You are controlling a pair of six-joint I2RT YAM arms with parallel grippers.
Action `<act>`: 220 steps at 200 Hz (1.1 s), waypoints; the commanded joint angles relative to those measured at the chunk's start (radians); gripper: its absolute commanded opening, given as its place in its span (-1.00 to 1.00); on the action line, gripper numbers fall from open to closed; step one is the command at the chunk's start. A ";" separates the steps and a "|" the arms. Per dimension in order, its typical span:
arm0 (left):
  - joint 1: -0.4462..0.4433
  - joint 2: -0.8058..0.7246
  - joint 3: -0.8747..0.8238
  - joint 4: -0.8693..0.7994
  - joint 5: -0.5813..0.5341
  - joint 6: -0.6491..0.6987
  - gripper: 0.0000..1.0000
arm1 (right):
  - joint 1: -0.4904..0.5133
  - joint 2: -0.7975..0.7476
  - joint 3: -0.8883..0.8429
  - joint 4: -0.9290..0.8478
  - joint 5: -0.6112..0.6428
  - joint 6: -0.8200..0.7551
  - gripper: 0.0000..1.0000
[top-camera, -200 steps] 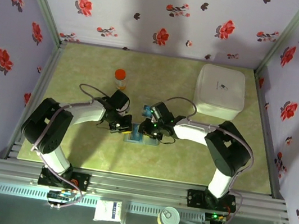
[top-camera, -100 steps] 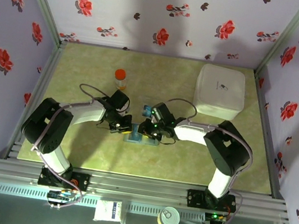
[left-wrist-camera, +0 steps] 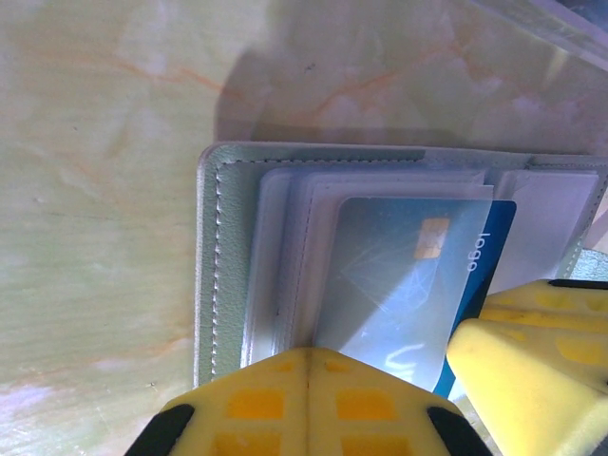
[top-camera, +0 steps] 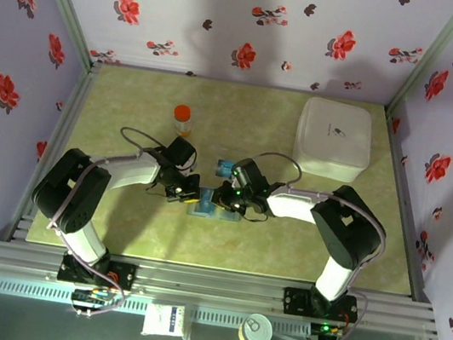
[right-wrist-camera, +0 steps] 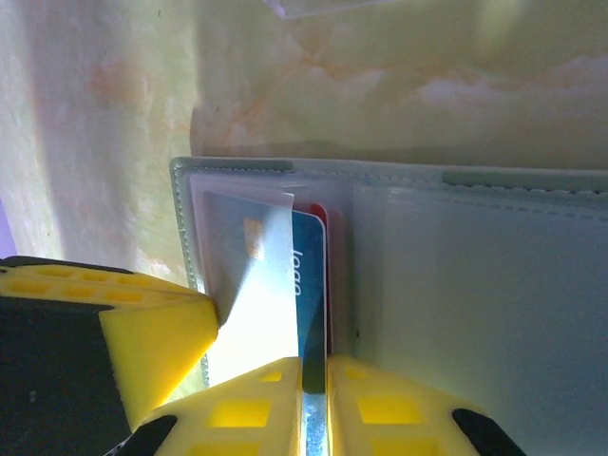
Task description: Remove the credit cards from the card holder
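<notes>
The card holder point(top-camera: 203, 209) lies open and flat on the green marbled table point(top-camera: 135, 95), near its front edge and between the two wrists. Its stitched grey-green border point(left-wrist-camera: 223, 266) frames stacked clear pockets. In the left panel a blue credit card point(right-wrist-camera: 309, 285) with a gold chip and white lettering sits partly inside a pocket, and the thin edge of a red credit card point(right-wrist-camera: 321, 211) peeks out beside it.

The right gripper point(right-wrist-camera: 313, 380) has its yellow fingers narrowed to a slit, with the near edge of the blue credit card between them as they close. The left gripper point(left-wrist-camera: 306, 380) has its fingers pressed fully together with nothing between them, the tips resting on the near edge of the holder's pocket stack. One right finger point(left-wrist-camera: 532, 361) sits just beside them over the card's corner.

From above, both grippers meet over the holder, left point(top-camera: 186, 191) and right point(top-camera: 224, 197) nearly touching. A clear plastic sheet point(left-wrist-camera: 551, 19) lies just beyond the holder. An orange-capped bottle point(top-camera: 182, 116) stands farther back on the left, and a white rounded box point(top-camera: 335, 140) sits well apart at the back right.
</notes>
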 commanded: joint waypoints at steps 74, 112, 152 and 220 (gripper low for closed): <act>0.009 0.026 -0.015 -0.067 -0.038 0.027 -1.00 | -0.022 -0.051 -0.049 0.025 0.010 0.019 -0.84; 0.013 0.025 -0.017 -0.068 -0.040 0.028 -1.00 | -0.031 -0.067 -0.056 -0.013 0.019 -0.001 -0.86; 0.014 0.024 -0.016 -0.069 -0.039 0.027 -1.00 | -0.044 -0.095 -0.056 -0.074 0.027 -0.034 -0.88; 0.016 0.024 -0.009 -0.067 -0.033 0.027 -1.00 | -0.046 -0.146 0.004 -0.246 0.075 -0.116 -0.91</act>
